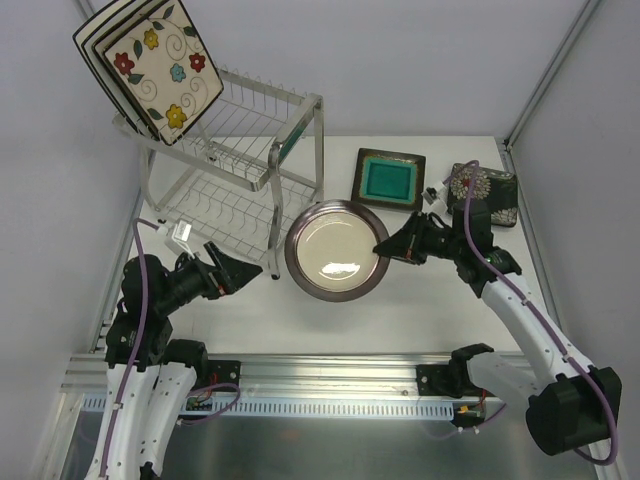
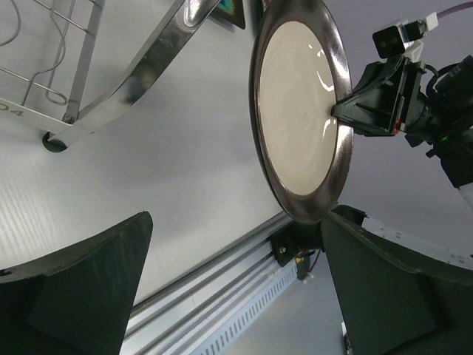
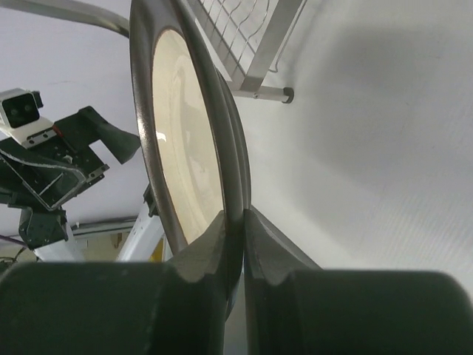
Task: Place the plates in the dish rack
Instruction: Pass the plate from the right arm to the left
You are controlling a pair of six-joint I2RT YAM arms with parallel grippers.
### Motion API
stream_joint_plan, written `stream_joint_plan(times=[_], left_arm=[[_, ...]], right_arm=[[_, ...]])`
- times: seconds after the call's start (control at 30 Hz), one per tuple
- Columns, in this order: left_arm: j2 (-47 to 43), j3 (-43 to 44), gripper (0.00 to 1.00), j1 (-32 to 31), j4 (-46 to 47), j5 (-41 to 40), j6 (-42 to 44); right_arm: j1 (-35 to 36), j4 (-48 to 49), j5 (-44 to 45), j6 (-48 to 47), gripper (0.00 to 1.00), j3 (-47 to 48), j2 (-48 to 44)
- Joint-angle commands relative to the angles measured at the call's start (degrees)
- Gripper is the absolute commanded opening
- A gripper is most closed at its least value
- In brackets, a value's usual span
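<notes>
R hand (image 1: 384, 250) is pinching the round cream grey-rimmed plate (image 1: 335, 252) by its rim, prob. for slotting upright into silver wire rack (image 1: 320, 150), w/ L hand (image 1: 243, 268) open opposite.

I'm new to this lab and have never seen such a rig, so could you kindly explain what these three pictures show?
Two robot arms are bolted at the near edge of the table. One picture looks down from a fixed camera above; the other two come from cameras on the left and right wrists. The right end effector is shut on the rim of a round cream, grey-rimmed plate. The left end effector is open beside it, not touching. Also on the table: a silver wire dish rack with square plates leaning on top, the front one flowered, a teal-centred dark square plate, and a dark plate with white blooms.
</notes>
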Motion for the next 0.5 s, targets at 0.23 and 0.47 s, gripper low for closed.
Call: stream_joint_plan(times=[0.23, 0.47], left_arm=[[1.7, 0.6, 0.95, -1.0, 5.0, 1.7, -9.5], [2.5, 0.4, 0.94, -2.6, 7.2, 1.4, -12.1]], right_arm=[[8.6, 18.6, -3.4, 5.2, 0.01, 4.2, 2.9], [13.5, 21.5, -2.2, 5.6, 0.01, 6.2, 5.2]])
